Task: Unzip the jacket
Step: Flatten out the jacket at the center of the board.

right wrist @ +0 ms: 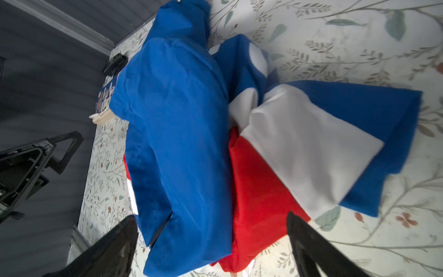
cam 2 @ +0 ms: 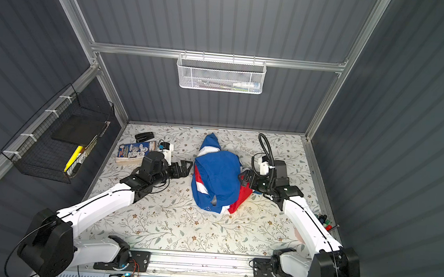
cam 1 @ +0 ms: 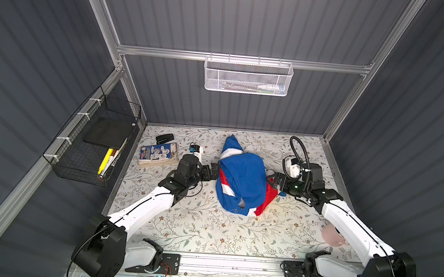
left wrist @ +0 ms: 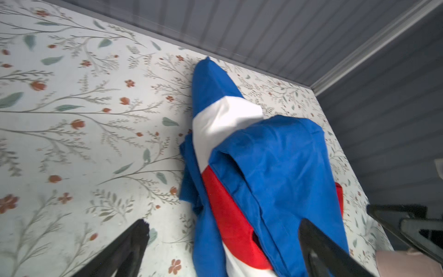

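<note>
Both top views: my left gripper [cam 1: 216, 171] and right gripper [cam 1: 270, 180] flank the crumpled blue-red-white fabric jacket [cam 1: 242, 179], jaws wide, zipper hidden; I'd say it needs turning.

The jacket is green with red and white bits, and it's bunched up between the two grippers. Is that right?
No, the jacket is blue, not green, with red and white bits. Both top views show that, and it is bunched up between the left gripper and the right gripper.

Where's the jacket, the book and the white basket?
Crumpled blue fabric jacket [cam 1: 242, 179], a top view, blue middle.
Blue paperback book [cam 1: 158, 152], a top view, cover.
White mesh basket [cam 1: 248, 75], a top view, front wall.
</note>
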